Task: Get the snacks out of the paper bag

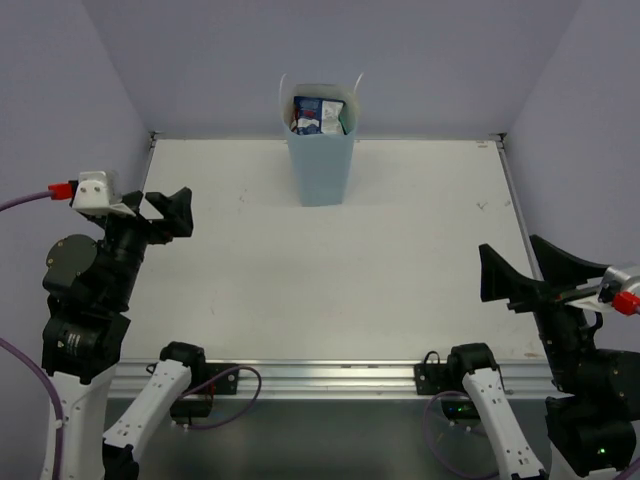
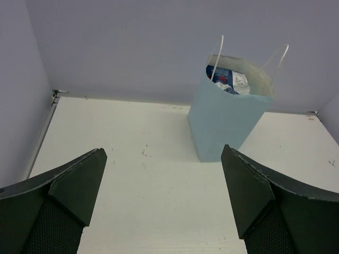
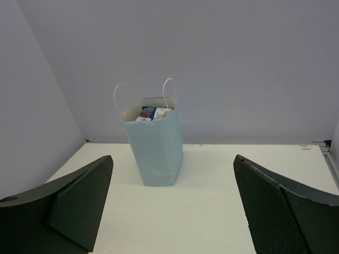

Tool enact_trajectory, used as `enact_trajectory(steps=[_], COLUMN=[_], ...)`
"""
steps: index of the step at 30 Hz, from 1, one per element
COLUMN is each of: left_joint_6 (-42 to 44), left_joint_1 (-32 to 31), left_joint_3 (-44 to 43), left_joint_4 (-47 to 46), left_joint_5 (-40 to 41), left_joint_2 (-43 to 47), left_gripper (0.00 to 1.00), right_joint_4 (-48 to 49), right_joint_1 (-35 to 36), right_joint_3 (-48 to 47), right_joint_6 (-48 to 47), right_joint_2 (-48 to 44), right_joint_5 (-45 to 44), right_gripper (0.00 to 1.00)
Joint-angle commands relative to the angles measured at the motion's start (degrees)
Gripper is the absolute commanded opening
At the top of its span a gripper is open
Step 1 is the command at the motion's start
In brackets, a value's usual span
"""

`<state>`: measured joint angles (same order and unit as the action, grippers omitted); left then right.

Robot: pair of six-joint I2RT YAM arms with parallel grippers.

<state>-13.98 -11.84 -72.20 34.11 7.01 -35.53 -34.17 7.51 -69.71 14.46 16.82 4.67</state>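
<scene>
Holding both claws spread wide with nothing between the fingers, I have my left gripper (image 2: 162, 152) raised over the left side of the table (image 1: 300, 280) and my right gripper (image 3: 173, 159) over its right side near the front edge, each well apart from the bag. Beyond them the light-blue paper bag (image 1: 322, 170) stands upright at the middle of the far edge, close to the back wall (image 1: 330, 50). Snacks (image 1: 318, 115) sit inside it, blue-white packets with a touch of red showing at the open top.
</scene>
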Motion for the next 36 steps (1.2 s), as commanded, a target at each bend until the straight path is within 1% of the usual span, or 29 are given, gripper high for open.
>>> enact_trajectory(steps=[1, 3, 6, 9, 10, 12, 13, 15, 16, 18, 19, 21, 22, 24, 25, 26, 27, 28, 29, 31, 32, 35, 36], left_joint_6=[-0.43, -0.87, -2.19, -4.30, -5.35, -6.67, -8.33, -9.83, -10.97, -11.68, -11.69, -10.90, -9.68, -8.27, -6.87, -6.50, -6.33, -6.15, -6.06, -5.89, -5.89, -6.76, -7.37], left_joint_1=[-0.38, -0.38, -0.38, -0.38, -0.38, -0.38, -0.38, -0.56, -0.82, -1.70, -3.00, -4.59, -6.08, -7.67, -8.29, -9.07, -9.26, -9.52, -9.61, -9.87, -9.96, -10.14, -10.14], left_joint_3=[0.92, 1.19, 0.93, 0.14, -0.13, -1.53, -3.71, -6.53, -9.50, -13.03, -16.79, -21.20, -25.57, -29.55, -31.40, -34.90, -36.41, -39.73, -41.33, -45.02, -45.82, -46.19, -46.18], left_joint_4=[0.61, -0.27, -1.67, -5.53, -7.11, -11.77, -13.18, -16.52, -17.66, -20.30, -21.00, -21.80, -21.63, -21.54, -21.19, -20.40, -19.87, -19.09, -17.25, -14.44, -13.72, -12.58, -12.31], left_joint_5=[-1.55, -2.61, -4.36, -6.74, -8.39, -11.39, -12.44, -12.89, -12.81, -12.37, -10.54, -8.33, -7.28, -3.59, -1.75, 1.84, 3.35, 5.54, 6.52, 9.67, 10.56, 11.45, 11.45], left_joint_2=[-1.64, -2.87, -7.44, -13.50, -16.99, -20.96, -25.51, -30.45, -35.52, -40.73, -45.89, -51.02, -55.83, -60.08, -64.19, -65.88, -67.90, -71.31, -72.83, -76.60, -77.49, -79.43, -79.69], left_gripper=[1.00, 1.00, 1.00, 1.00, 1.00, 1.00, 1.00, 1.00, 1.00, 1.00, 1.00, 1.00, 1.00, 1.00, 0.99, 0.98, 0.95, 0.93, 0.93, 0.87, 0.87, 0.80, 0.75], right_joint_4=[-0.37, -0.28, -1.59, -1.25, -1.16, -1.33, -1.16, -0.37, -0.11, 1.12, 1.47, 2.09, 2.62, 3.06, 3.58, 3.94, 4.37, 4.73, 4.99, 5.60, 5.87, 6.66, 6.92], right_joint_1=[0.31, 0.31, 0.31, 0.31, 0.31, 0.31, 0.31, 0.31, 0.23, 0.31, 0.23, 0.31, 0.23, 0.31, 0.31, 0.31, 0.31, 0.31, 0.23, 0.31, 0.31, 0.31, 0.23], right_joint_3=[0.10, 0.45, 0.72, 2.21, 3.08, 3.79, 4.66, 5.55, 6.60, 7.66, 8.71, 9.68, 10.47, 11.26, 12.22, 12.67, 13.11, 13.98, 14.34, 15.30, 15.66, 16.71, 16.89], right_joint_6=[1.45, 1.80, 4.08, 4.61, 5.05, 6.98, 7.16, 7.34, 7.43, 7.86, 7.87, 7.95, 7.95, 7.60, 7.60, 7.52, 7.43, 7.43, 7.34, 7.25, 7.25, 7.34, 7.25], right_joint_2=[1.20, 1.63, 4.18, 6.55, 7.08, 8.48, 8.93, 9.46, 9.98, 10.34, 10.51, 10.69, 10.78, 10.95, 10.87, 10.78, 10.78, 10.78, 10.95, 11.04, 11.04, 11.04, 10.96], right_joint_5=[1.30, 2.80, 4.30, 8.59, 9.30, 9.40, 10.18, 12.81, 13.52, 15.01, 15.37, 15.81, 15.90, 15.90, 15.90, 16.07, 16.25, 16.34, 16.51, 16.86, 16.87, 16.95, 16.95], right_gripper=[0.99, 0.99, 0.99, 0.99, 0.99, 0.99, 0.99, 0.99, 0.99, 0.99, 0.99, 0.99, 0.99, 0.99, 0.99, 0.99, 0.99, 0.99, 0.99, 0.99, 0.99, 0.99, 0.99])
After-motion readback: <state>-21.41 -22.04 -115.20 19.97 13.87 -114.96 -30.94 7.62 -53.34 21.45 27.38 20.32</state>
